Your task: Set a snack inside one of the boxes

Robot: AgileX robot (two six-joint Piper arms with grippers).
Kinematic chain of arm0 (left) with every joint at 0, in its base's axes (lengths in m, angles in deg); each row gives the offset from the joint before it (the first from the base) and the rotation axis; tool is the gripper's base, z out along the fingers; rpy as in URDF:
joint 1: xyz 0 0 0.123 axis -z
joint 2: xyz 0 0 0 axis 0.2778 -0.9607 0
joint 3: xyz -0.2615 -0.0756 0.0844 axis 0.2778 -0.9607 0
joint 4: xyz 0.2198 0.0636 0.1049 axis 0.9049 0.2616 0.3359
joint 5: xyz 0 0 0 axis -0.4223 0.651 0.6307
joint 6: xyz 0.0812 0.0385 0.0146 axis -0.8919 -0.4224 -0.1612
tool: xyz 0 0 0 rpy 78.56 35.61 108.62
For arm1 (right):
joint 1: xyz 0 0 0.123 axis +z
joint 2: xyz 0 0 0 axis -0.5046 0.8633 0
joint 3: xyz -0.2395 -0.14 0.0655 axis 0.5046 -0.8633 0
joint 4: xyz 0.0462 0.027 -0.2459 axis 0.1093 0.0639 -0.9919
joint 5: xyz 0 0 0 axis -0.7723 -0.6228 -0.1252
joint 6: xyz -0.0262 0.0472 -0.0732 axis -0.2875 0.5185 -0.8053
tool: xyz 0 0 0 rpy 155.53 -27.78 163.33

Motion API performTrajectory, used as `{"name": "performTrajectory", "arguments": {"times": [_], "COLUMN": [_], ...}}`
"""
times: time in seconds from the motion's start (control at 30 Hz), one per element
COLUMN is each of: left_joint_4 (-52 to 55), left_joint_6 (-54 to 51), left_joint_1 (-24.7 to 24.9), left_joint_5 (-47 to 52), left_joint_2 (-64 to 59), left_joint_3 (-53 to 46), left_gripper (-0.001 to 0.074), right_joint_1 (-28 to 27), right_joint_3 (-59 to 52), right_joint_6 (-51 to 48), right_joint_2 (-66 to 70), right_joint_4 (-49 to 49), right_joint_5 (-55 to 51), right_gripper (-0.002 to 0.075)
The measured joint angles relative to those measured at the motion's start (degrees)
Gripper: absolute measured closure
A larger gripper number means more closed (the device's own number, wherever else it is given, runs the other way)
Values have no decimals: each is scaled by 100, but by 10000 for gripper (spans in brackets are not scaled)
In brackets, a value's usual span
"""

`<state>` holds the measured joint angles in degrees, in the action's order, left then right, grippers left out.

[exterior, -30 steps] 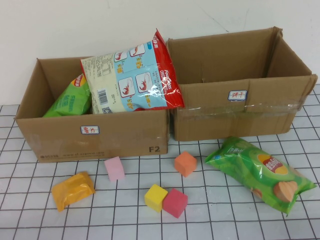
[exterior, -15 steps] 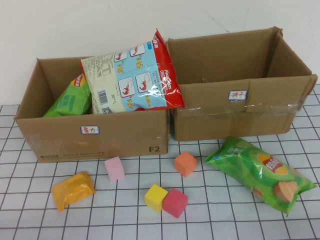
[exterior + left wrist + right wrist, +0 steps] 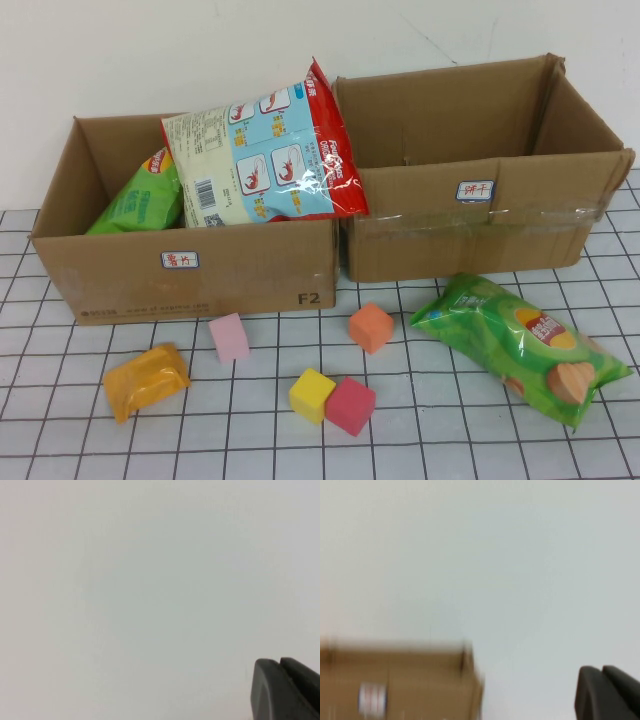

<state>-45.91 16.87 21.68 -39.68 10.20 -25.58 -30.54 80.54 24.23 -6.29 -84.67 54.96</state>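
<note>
- High view: two cardboard boxes stand side by side along the far edge of the worktop, the left box (image 3: 185,262) and the right box (image 3: 470,225), walls touching or nearly so.
- The left box already holds two snacks: a big blue-and-red snack bag (image 3: 265,150) sticking up over its rim and leaning toward the right box, and a green bag (image 3: 140,200) tucked in its left part. The right box looks empty as far as its inside shows.
- Loose on the gridded worktop (image 3: 440,440): one green chip bag (image 3: 520,345) near the right edge, just in front of the right box, and one small orange packet (image 3: 146,380) toward the near left corner.
- Also four foam cubes in the middle front: pink (image 3: 229,337), orange (image 3: 371,327), yellow (image 3: 312,395) and red (image 3: 350,405), the last two touching.
- Neither arm shows here, so I judge no snack is in hand and the pick is not yet begun.
- Left wrist view: only a blank pale wall and a dark bit of the left gripper (image 3: 287,690) at the corner; whether its claw is apart or together, I cannot tell.
- Right wrist view: the right gripper (image 3: 609,692) likewise shows only as a dark corner, claw state impossible to tell; a blurred cardboard box with a white label lies below the wall.
</note>
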Motion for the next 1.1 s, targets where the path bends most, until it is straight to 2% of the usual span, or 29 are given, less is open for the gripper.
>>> {"name": "performTrajectory", "arguments": {"times": [0.17, 0.27, 0.37, 0.43, 0.53, 0.7, 0.8, 0.87, 0.93, 1.1], "left_joint_4": [0, 0, 48, 205, 567, 1096, 1118, 968, 510, -485], "left_joint_6": [12, 124, 475, 821, 1067, 903, 599, 519, 437, 175], "left_joint_1": [0, 0, 0, 0, 0, 0, 0, 0, 0, 0], "left_joint_5": [-865, -1145, -967, -174, 1813, 4851, 6154, 6686, 7035, 7099], "left_joint_2": [0, 0, 0, 2, 2, -465, -1121, -1576, -2339, -3609], "left_joint_3": [0, 0, 0, 188, 866, 2299, 2868, 3094, 3216, 3219], "left_gripper": [736, 736, 736, 736, 736, 736, 736, 736, 736, 736], "right_joint_1": [0, 0, 0, 0, 0, 0, 0, 0, 0, 0], "right_joint_3": [0, 0, 0, 91, 542, 1692, 2264, 2469, 2530, 2530], "right_joint_6": [116, 235, 796, 1061, 1210, 1496, 1504, 1380, 819, -1362], "right_joint_2": [0, 0, 0, 0, 0, 91, 475, 853, 1470, 2573], "right_joint_4": [0, 13, -35, -285, -997, -1750, -1793, -1750, -1250, 576], "right_joint_5": [1087, 1218, 1259, 1105, 456, -1721, -3098, -3884, -4641, -5243], "right_gripper": [727, 727, 727, 727, 727, 727, 727, 727, 727, 727]}}
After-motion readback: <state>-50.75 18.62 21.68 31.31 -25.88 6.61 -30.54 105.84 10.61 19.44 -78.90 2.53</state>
